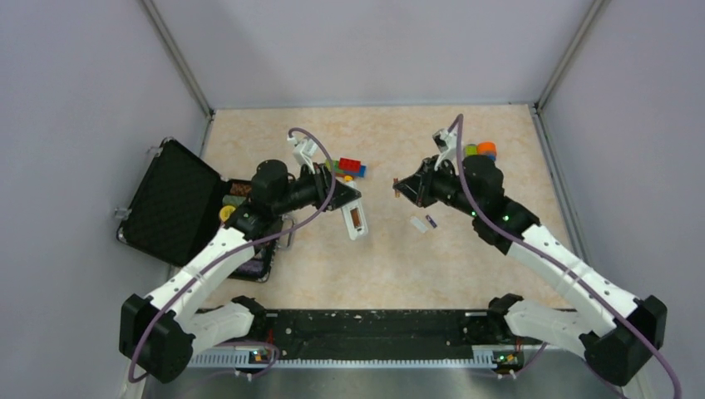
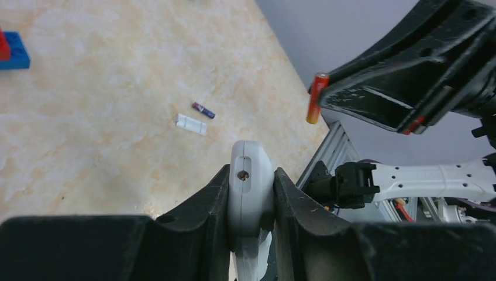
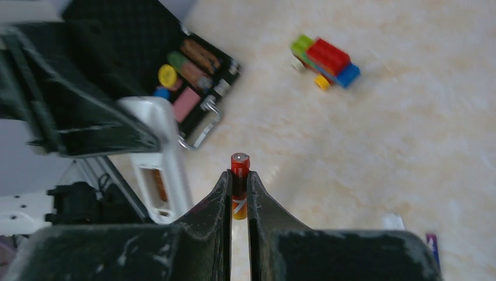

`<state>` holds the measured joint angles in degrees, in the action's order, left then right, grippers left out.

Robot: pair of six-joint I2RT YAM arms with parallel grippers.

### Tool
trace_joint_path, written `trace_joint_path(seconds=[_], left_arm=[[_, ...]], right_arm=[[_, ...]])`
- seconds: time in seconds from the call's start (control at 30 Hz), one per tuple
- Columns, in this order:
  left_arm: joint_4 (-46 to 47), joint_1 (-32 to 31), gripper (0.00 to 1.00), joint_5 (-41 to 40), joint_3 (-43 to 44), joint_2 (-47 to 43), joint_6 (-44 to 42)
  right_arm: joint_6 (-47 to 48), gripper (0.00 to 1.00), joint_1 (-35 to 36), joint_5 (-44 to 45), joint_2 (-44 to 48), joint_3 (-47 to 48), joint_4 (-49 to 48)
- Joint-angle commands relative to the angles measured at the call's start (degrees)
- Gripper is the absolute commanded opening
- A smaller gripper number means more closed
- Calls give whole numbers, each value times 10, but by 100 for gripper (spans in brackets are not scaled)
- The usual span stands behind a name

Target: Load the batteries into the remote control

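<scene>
My left gripper [image 1: 350, 204] is shut on the white remote control [image 1: 356, 219] and holds it above the table with its open battery bay showing. In the left wrist view the remote [image 2: 250, 181] sits clamped between the fingers. My right gripper [image 1: 401, 189] is shut on the red-orange battery [image 3: 240, 184], which stands upright between the fingers, a short way right of the remote [image 3: 161, 170]. The dark blue-purple battery [image 1: 431, 221] and the white back cover [image 1: 418, 224] lie side by side on the table below the right gripper.
An open black case [image 1: 170, 204] with poker chips and other items lies at the left. A multicoloured toy brick car [image 1: 349, 167] stands behind the left gripper. Green and orange round pieces [image 1: 480, 150] sit at the back right.
</scene>
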<state>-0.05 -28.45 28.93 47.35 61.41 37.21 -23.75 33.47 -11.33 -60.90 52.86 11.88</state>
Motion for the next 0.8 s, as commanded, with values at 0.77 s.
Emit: trace_joint_path(seconds=[0.77], left_arm=[[-50,4,0,-67,59,48,190]], right_arm=[[-8,0,201,125,-24,17,-183]])
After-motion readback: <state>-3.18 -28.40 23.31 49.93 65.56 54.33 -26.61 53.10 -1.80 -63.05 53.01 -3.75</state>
